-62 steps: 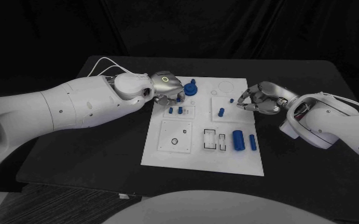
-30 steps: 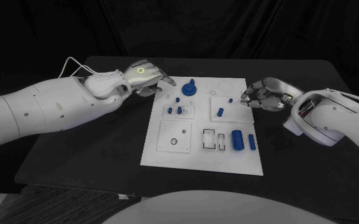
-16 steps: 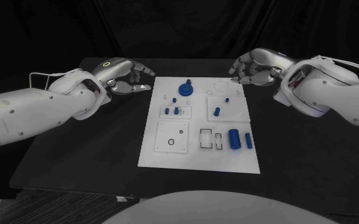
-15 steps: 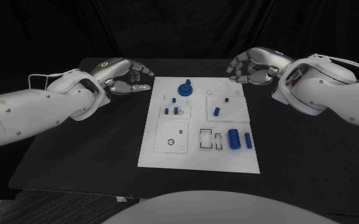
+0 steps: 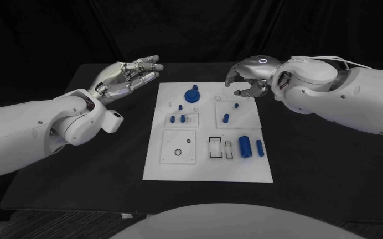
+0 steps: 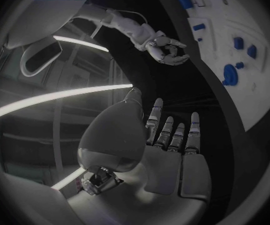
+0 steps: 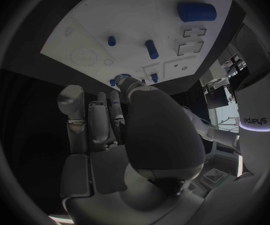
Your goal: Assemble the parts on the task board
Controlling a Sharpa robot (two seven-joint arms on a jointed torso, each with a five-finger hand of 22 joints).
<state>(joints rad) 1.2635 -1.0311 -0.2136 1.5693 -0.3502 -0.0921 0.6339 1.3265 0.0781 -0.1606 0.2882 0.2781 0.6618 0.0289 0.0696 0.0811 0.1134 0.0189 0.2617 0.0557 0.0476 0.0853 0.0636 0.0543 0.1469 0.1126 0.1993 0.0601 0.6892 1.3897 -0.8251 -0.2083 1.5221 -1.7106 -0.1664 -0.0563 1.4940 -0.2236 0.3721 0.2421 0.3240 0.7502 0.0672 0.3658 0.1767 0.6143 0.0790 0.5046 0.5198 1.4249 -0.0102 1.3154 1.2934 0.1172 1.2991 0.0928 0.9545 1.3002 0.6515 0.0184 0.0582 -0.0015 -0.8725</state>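
White task board (image 5: pixel 164 164) lies on the black surface (image 5: pixel 96 161) between both hands, blue parts (image 5: pixel 245 146) scattered on it. Left hand (image 5: pixel 125 77) hovers beside it, fingers spread, empty; right hand (image 5: pixel 247 79) hangs over the board's far edge, fingers curled loosely, holding nothing. Best to lower onto one part squarely before pinching.

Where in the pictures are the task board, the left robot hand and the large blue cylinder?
task board (image 5: pixel 182 168), head view, bare near-left corner of the plate.
left robot hand (image 5: pixel 124 78), head view, middle of the open palm.
large blue cylinder (image 5: pixel 245 146), head view, middle of its side.
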